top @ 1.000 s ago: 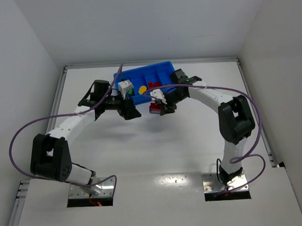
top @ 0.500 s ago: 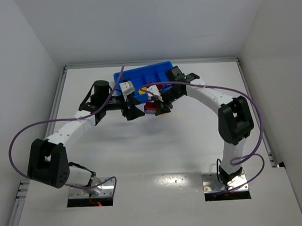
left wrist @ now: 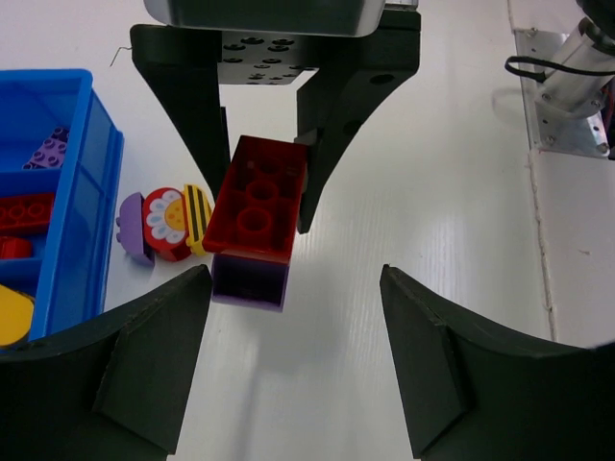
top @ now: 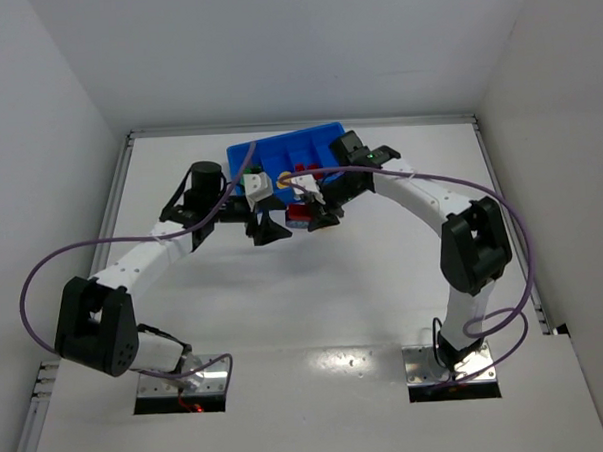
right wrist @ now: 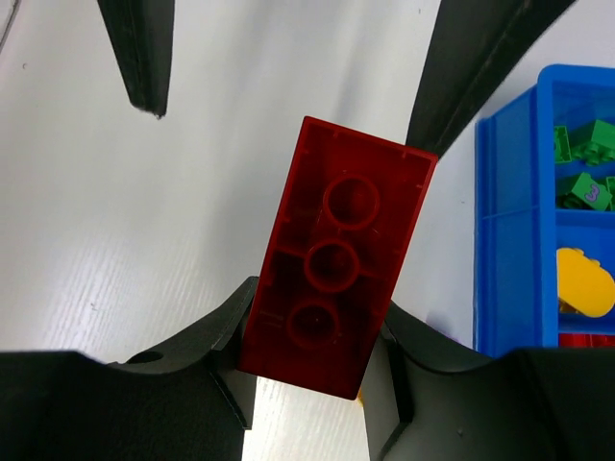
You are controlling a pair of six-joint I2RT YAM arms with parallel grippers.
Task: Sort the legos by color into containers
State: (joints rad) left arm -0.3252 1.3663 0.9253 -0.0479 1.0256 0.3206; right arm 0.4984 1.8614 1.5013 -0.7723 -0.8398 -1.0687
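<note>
My right gripper [right wrist: 322, 360] is shut on a red lego [right wrist: 336, 259], holding it by its long sides just in front of the blue tray [top: 278, 149]. In the left wrist view the red lego [left wrist: 258, 197] sits over a purple lego [left wrist: 250, 280]; I cannot tell if they are joined. My left gripper [left wrist: 293, 288] is open and empty, facing the right gripper [top: 306, 216] from close by. The tray's compartments [right wrist: 500, 240] hold green legos [right wrist: 586, 163], a yellow piece [right wrist: 586, 283], red legos [left wrist: 24, 211] and a purple lego [left wrist: 43, 149].
A small red, yellow and purple piece with a flower face [left wrist: 168, 223] lies on the white table between the tray wall [left wrist: 91, 192] and the held lego. The left gripper [top: 269, 230] and right gripper nearly meet at the tray's front edge.
My right gripper has carried the red lego a little left and up. My left gripper has stayed open and shifted slightly closer to it.
</note>
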